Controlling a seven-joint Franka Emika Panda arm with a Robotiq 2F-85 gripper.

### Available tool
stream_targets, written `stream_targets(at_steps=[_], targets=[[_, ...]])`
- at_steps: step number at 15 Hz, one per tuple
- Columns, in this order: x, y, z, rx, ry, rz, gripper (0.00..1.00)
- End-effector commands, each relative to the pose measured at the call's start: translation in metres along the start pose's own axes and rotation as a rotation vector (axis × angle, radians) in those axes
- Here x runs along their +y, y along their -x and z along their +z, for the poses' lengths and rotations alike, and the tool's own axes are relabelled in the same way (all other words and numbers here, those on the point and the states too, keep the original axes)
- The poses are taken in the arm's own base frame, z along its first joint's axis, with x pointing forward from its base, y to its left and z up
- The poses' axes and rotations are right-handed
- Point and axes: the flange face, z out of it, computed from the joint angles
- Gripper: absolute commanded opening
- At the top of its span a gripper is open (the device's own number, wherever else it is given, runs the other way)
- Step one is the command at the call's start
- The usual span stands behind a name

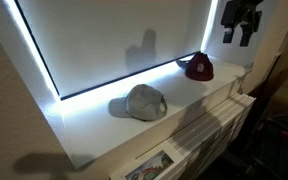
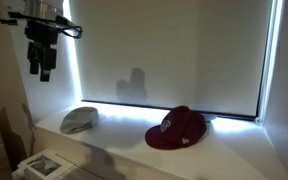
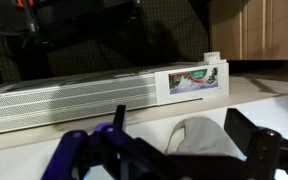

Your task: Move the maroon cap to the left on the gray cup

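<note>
The maroon cap (image 1: 197, 67) (image 2: 177, 128) lies on the white ledge (image 1: 104, 135) in front of the blind, its brim on the surface. The gray cap, the task's "gray cup" (image 1: 139, 102) (image 2: 79, 120), lies apart from it further along the ledge. My gripper (image 1: 239, 25) (image 2: 42, 55) hangs high above the ledge, open and empty. In the wrist view the gripper's (image 3: 178, 112) dark fingers are spread, and the gray cap (image 3: 199, 140) shows far below between them. The maroon cap is out of the wrist view.
A drawn white blind (image 2: 174, 55) with bright light along its edges backs the ledge. A ribbed radiator grille (image 3: 64, 100) and a small printed card (image 3: 194, 80) run along the ledge's front. Wooden cabinets (image 3: 264, 30) stand beyond.
</note>
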Motion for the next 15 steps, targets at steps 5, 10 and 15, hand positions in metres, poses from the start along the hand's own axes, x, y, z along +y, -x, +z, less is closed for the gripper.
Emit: stream_targets(at_steps=[5, 10, 15], targets=[[0.0000, -0.0001, -0.0004, -0.001, 0.000, 0.000, 1.00], [0.0000, -0.0001, -0.0004, -0.001, 0.000, 0.000, 1.00], [-0.0031, -0.0076, -0.0055, 0.120, -0.149, 0.176, 1.00]])
